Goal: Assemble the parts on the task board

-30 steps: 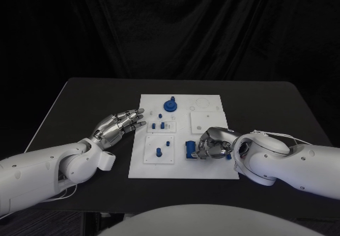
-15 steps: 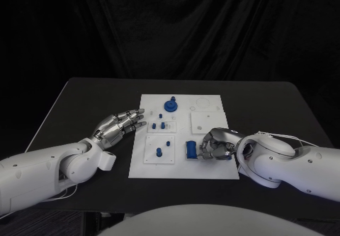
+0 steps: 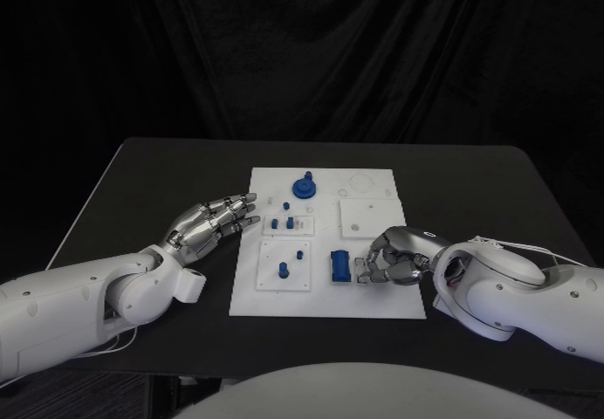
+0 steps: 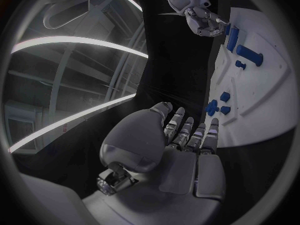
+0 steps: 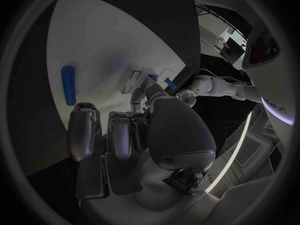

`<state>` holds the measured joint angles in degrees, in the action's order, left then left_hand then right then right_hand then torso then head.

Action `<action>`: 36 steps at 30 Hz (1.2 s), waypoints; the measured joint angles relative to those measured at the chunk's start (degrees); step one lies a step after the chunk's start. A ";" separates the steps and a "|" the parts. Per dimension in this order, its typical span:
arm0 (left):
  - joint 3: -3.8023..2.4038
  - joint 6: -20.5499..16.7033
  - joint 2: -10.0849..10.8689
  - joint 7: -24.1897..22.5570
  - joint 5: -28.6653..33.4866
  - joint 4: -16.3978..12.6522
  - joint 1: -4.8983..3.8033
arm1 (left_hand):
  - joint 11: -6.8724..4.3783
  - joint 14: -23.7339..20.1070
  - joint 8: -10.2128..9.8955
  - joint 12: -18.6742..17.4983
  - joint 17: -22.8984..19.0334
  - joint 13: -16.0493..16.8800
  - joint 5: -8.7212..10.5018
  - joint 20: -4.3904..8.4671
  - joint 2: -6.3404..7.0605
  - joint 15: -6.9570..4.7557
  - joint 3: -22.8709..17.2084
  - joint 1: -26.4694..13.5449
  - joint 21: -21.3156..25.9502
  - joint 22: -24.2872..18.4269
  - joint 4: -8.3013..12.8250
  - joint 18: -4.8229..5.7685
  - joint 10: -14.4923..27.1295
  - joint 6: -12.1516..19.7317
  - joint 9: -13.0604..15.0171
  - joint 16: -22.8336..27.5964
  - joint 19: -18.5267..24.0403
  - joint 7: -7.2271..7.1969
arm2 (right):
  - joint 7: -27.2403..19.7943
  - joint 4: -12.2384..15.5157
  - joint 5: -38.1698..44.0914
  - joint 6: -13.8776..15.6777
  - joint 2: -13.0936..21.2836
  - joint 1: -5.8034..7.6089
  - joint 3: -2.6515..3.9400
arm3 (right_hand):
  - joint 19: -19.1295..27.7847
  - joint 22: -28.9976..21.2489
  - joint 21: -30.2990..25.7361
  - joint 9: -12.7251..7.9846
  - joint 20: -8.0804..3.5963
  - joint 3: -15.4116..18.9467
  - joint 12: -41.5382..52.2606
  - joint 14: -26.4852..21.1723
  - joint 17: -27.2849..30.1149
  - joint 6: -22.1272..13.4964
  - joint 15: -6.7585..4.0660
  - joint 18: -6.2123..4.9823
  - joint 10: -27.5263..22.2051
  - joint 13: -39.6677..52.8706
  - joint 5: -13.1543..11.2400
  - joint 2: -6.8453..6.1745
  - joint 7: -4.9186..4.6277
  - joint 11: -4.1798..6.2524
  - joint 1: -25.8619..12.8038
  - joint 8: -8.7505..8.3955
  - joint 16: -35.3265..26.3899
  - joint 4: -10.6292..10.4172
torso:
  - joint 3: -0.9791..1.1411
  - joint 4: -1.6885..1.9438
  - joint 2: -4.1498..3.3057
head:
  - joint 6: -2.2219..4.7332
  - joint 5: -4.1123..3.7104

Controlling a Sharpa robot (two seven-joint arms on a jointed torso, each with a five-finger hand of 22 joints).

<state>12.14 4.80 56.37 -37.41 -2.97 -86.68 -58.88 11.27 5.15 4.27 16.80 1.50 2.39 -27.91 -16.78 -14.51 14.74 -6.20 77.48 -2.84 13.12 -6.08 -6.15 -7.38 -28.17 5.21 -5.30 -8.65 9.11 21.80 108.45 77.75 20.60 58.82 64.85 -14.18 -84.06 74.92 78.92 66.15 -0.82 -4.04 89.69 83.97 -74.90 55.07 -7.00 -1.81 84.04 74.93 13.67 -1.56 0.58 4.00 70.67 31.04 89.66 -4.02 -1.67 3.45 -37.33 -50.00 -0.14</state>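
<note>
The right robot hand point(image 3: 393, 262), fingers curled and holding nothing, has drawn back from the blue block point(image 3: 339, 265), which now lies free on the task board point(image 3: 378, 301). The left robot hand point(image 3: 211, 222) stays spread beside the board.

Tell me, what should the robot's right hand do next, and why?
Probably move right to the separate blue rod at the board's right edge and close its fingers on it. The right hand sits just beside that part on the task board, fingers curled and seemingly holding nothing, while the left hand rests open at the board's edge.
</note>
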 measured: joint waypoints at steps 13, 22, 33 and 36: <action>0.00 -0.02 0.06 0.02 0.00 -0.13 0.01 | 0.00 0.21 0.00 0.00 -0.01 0.05 0.00 0.00 0.00 0.21 -0.16 0.00 0.00 0.00 -0.16 0.00 0.00 0.00 0.00 0.00 0.00 0.00 | 2.29 1.88 1.56 0.74 5.50 0.02 0.01 | 0.00 0.00 -0.60 -3.35 0.00 0.39 0.00 0.00 0.00 -0.52 0.00 0.00 0.00 -0.01 1.78 0.06 -0.52 0.00 -2.09 -3.35 0.00 -2.47 | -0.05 0.07 0.03 | 0.00 -0.52; 0.01 -0.03 0.12 0.06 0.00 -0.19 0.01 | 0.15 0.21 0.00 0.00 -0.01 0.04 0.00 0.00 0.00 0.21 -0.33 0.00 0.00 0.00 0.00 0.00 -0.16 -0.20 0.00 0.00 0.00 0.21 | 6.51 1.76 4.90 0.16 8.02 0.02 -0.08 | 0.15 -0.01 -0.60 -8.41 0.15 0.90 0.00 0.06 0.00 0.20 0.29 0.01 -0.10 -0.01 2.27 -0.48 -1.23 -0.74 -5.01 -7.40 -0.21 -6.95 | -0.12 0.01 -0.02 | 0.00 -0.86; 0.00 -0.03 -0.08 0.09 0.00 -0.10 0.02 | 0.15 0.21 0.00 0.00 -0.02 0.04 0.00 0.00 0.00 0.20 -0.32 0.00 0.00 0.00 0.00 0.00 -0.16 -0.20 0.00 0.00 0.00 0.20 | 10.55 1.01 8.14 -1.42 8.41 0.02 -0.12 | 0.15 -0.01 -0.22 -15.34 1.11 1.19 0.00 0.16 0.00 0.81 1.18 0.00 -0.04 -0.02 2.27 -1.29 -2.67 -1.67 -6.50 -12.56 -0.21 -10.88 | -0.07 0.05 -0.11 | 0.00 -1.00; 0.00 -0.03 -0.09 0.10 0.00 -0.06 0.02 | 0.15 0.21 0.00 0.00 -0.02 0.04 0.00 0.00 0.00 0.21 -0.32 0.00 0.00 0.00 0.00 0.00 -0.16 -0.20 0.00 0.00 0.00 0.20 | 11.26 0.85 8.75 -1.80 8.25 0.02 -0.12 | 0.01 -0.01 -0.22 -15.61 1.24 1.25 0.00 0.16 0.00 0.81 1.18 0.01 -0.23 -0.02 2.50 -1.29 -2.67 -1.86 -6.76 -12.69 -0.21 -10.93 | -0.04 -0.01 -0.12 | 0.00 -0.88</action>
<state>12.14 4.77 56.28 -37.31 -2.97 -86.74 -58.86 11.42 5.35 4.27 16.80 1.48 2.43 -27.91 -16.78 -14.51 14.95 -6.52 77.48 -2.84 13.12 -6.08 -6.15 -7.53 -28.37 5.21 -5.30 -8.65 9.31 33.06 109.29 86.50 18.80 67.07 64.87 -14.31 -84.05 74.91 78.70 50.54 0.42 -2.79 89.69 84.14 -74.90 55.88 -5.82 -1.80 83.81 74.92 16.17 -2.85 -2.08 2.14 63.90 18.35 89.45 -14.95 -1.71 3.44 -37.44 -50.00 -1.03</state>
